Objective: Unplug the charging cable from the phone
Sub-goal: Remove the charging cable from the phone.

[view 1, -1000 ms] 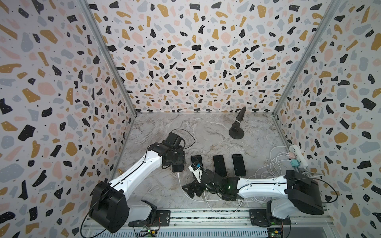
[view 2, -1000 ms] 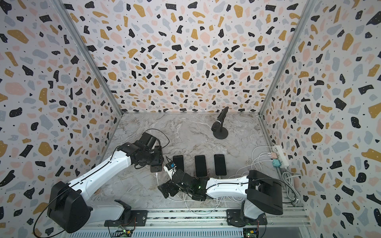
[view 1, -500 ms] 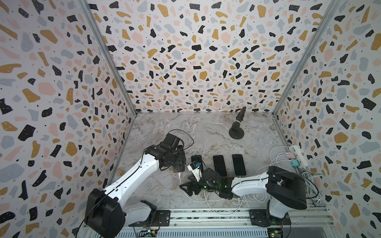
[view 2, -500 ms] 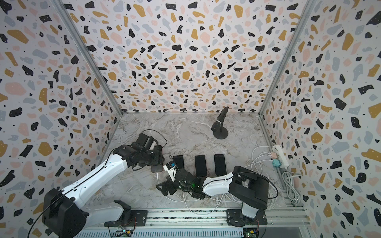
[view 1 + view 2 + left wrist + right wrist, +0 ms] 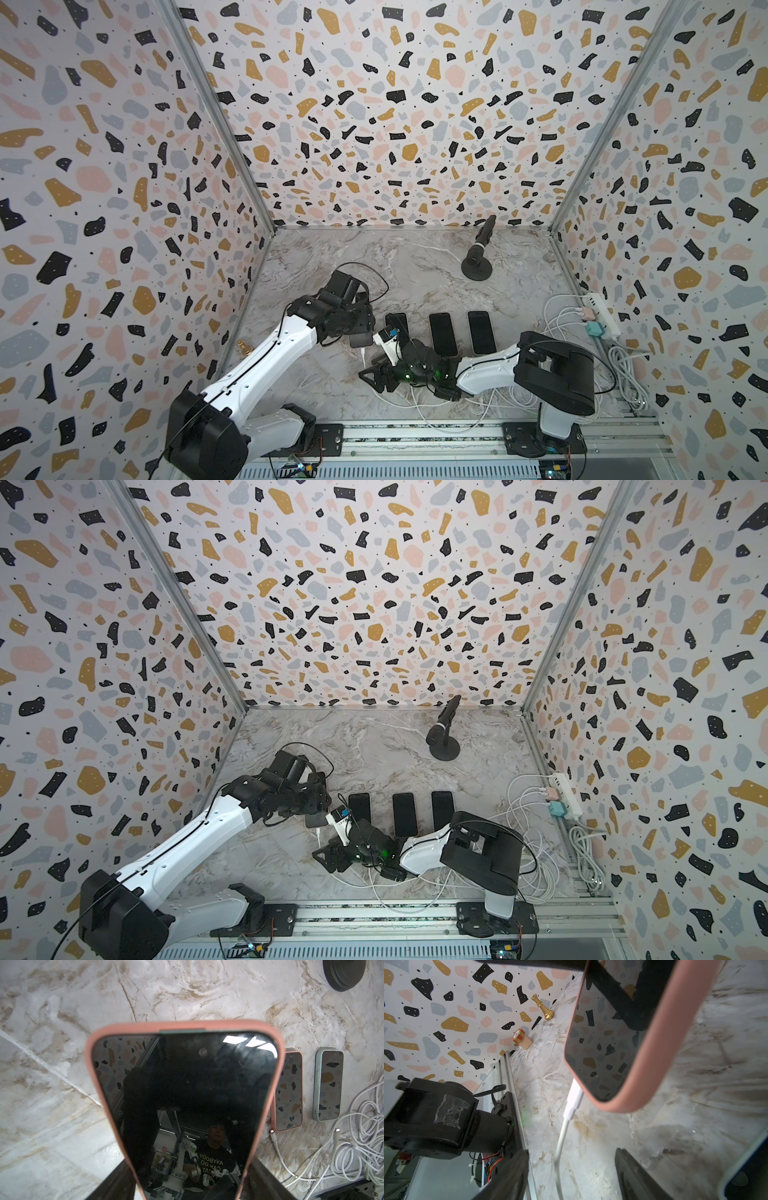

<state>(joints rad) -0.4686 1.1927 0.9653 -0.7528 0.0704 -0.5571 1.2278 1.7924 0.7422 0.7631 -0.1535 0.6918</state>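
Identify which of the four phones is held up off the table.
The pink-cased phone in the left gripper, tilted, white cable plugged into its end; the three other phones lie flat.

Bare marble (image 5: pixel 685 1126) flanks the cable (image 5: pixel 562 1132); the phone (image 5: pixel 602 1053) blocks its plug end.

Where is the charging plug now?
In the right wrist view the white plug sits in the end of the pink-cased phone held by the left pincer, just ahead of the right pincer, left of the other phones.
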